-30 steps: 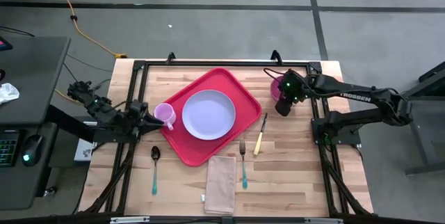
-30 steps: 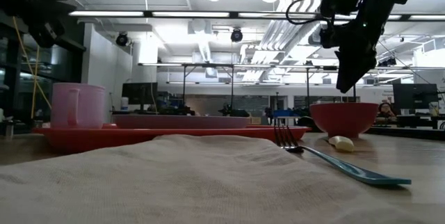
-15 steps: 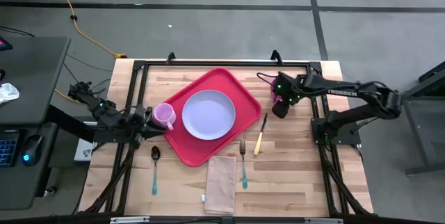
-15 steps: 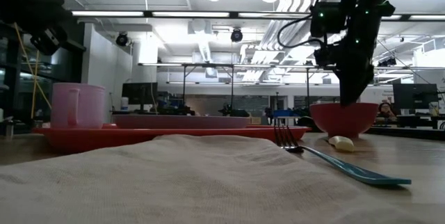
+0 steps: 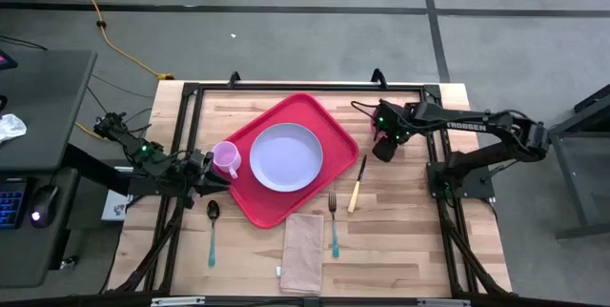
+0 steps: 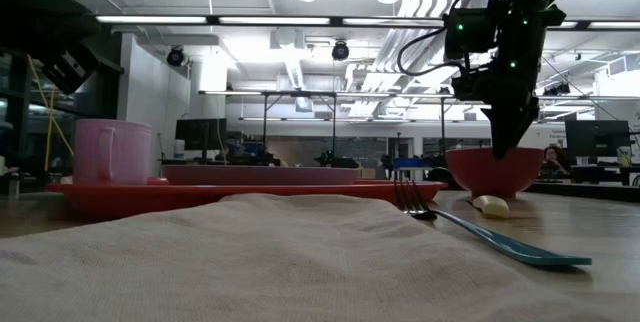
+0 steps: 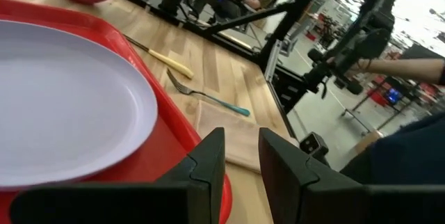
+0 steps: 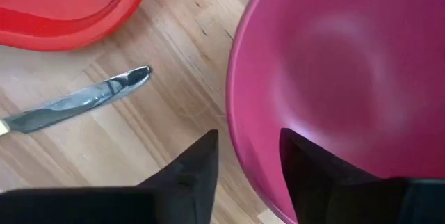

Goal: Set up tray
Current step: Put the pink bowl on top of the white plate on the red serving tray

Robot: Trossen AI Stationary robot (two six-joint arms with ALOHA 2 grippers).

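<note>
High view: since the frame a second ago your right gripper has come down a little onto the magenta bowl's rim, where before it hung just above it. In the right wrist view its jaws now straddle the bowl's rim, one finger outside on the wood and one inside the bowl; whether they have closed onto the rim yet you cannot tell. The butter knife lies on the surface just beyond the outer finger.

Your left gripper has pulled back a little from the pink mug and now sits just off the tray's near-left edge. Its jaws stand narrowly apart with nothing between them; the mug is beside them, not in them.

The tray has not moved. It is a red plastic rectangle with rounded corners and a raised rim, set at an angle on the surface between the two grippers. It carries the lavender plate at its middle and the mug at the corner nearest the left jaws. The bowl stands off the tray, just past its far-right corner.
</note>
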